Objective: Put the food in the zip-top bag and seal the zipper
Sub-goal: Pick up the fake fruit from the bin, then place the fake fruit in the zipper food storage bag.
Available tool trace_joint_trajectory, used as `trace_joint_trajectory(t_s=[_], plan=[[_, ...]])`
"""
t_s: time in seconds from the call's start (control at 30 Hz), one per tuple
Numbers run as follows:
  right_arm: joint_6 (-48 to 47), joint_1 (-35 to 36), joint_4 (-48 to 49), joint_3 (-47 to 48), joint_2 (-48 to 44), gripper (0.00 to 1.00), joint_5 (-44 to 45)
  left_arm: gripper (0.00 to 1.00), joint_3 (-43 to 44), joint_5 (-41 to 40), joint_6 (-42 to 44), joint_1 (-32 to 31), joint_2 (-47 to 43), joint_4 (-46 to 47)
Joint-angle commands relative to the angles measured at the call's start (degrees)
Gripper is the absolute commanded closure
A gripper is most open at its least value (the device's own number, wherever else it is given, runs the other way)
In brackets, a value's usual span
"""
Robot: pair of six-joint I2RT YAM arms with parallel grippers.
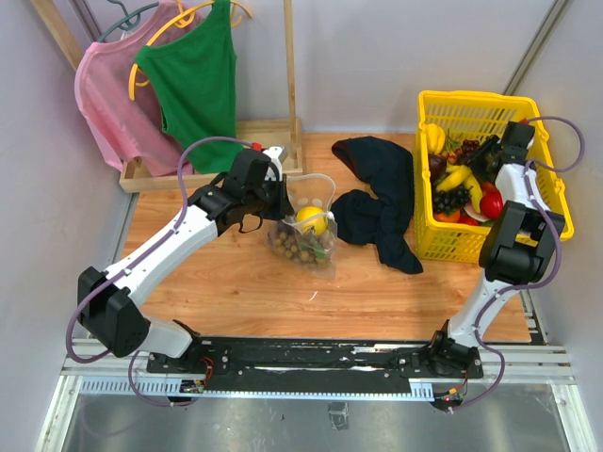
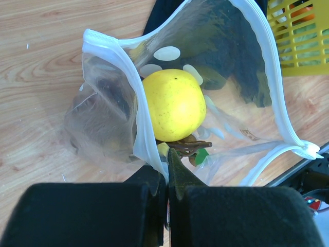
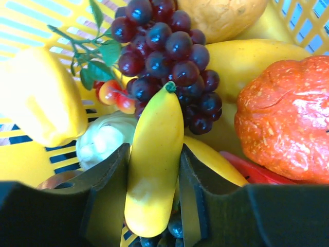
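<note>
The clear zip-top bag (image 1: pixel 303 229) lies on the wooden table with its mouth held open. The lemon (image 2: pixel 172 104) and the longan cluster (image 1: pixel 297 247) are inside it. My left gripper (image 2: pixel 167 164) is shut on the bag's white zipper edge (image 2: pixel 146 146). My right gripper (image 3: pixel 154 170) is down in the yellow basket (image 1: pixel 490 105), shut on the yellow banana (image 3: pixel 154 164). Dark purple grapes (image 3: pixel 169 56) lie just beyond the banana. The apple cannot be made out for certain.
A dark navy cloth (image 1: pixel 382 202) lies between bag and basket. The basket also holds an orange gourd-like fruit (image 3: pixel 285 118), a pale garlic-like piece (image 3: pixel 103 141) and other yellow fruit. A wooden rack (image 1: pixel 283 66) with pink and green tops stands at the back left.
</note>
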Motion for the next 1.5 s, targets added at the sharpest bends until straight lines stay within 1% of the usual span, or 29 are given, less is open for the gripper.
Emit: trace_joint_trajectory(t_s=[0.0,0.2,0.3,0.47,0.57,0.77,0.93,1.07,1.23,1.47], plan=[[-0.87,-1.22,3.01,-1.88,-5.13,0.68,-3.22,1.0,-0.11,1.09,0.2,0.53,-0.93,2.19],[-0.61,-1.16,5.01,-3.3,-11.43,0.8,-7.03,1.0,-0.26,1.23,0.11,0.53,-1.18,2.37],[-0.86,-1.19,5.22,-3.92,-14.22,0.85,-8.29,1.0,-0.29,1.36,0.1,0.53,-1.41,2.49],[-2.34,-1.21,5.42,-5.5,-19.48,0.93,-8.94,1.0,-0.41,1.34,0.11,0.51,-1.7,2.57],[-4.04,-1.15,4.69,-6.79,-22.7,0.97,-8.7,1.0,-0.43,1.17,0.08,0.53,-1.83,2.59],[-6.51,-1.15,2.96,-8.78,-29.41,0.99,-8.95,1.0,-0.49,1.27,0.11,0.51,-2.05,2.68],[-6.91,-0.64,1.39,-8.61,-35.74,0.99,-11.87,1.0,-0.5,1.17,0.05,0.53,-2.04,2.72],[-7.79,1.34,-1.38,-7.08,-39.46,0.99,-13.84,1.0,-0.44,0.97,0.14,0.53,-1.98,2.66],[-10.18,6.56,-6.52,-2.84,-42.16,0.99,-14.77,1.0,-0.4,1.04,0.13,0.52,-1.9,2.62],[-12.79,17.39,-14.68,4.44,-40.46,0.98,-16.12,1.0,-0.38,1.65,0.36,0.53,-2.2,2.81]])
